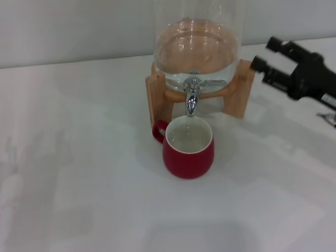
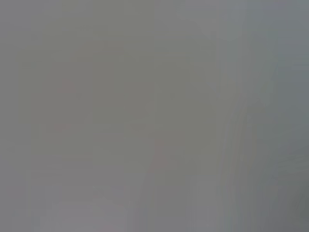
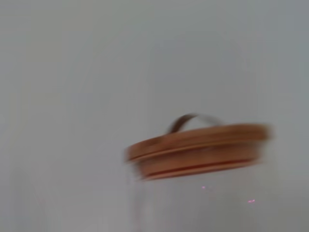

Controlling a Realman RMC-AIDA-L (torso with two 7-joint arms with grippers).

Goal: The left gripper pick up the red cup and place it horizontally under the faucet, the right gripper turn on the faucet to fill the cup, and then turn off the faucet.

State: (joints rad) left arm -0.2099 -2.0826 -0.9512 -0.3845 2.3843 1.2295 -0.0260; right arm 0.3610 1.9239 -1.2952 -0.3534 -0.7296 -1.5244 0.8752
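Only one part of the robot's body is visible, in the head view: the right end effector (image 1: 269, 56). It is black throughout, with a matte finish. Two long, straight fingers (image 1: 286, 48) project from a broader, blocky black housing; each finger is roughly cylindrical and ends in a blunt, squared tip. A small white label with dark marks is fixed to the housing near the frame edge. Below it, a thin dark part with a reddish trace shows; its nature cannot be determined.
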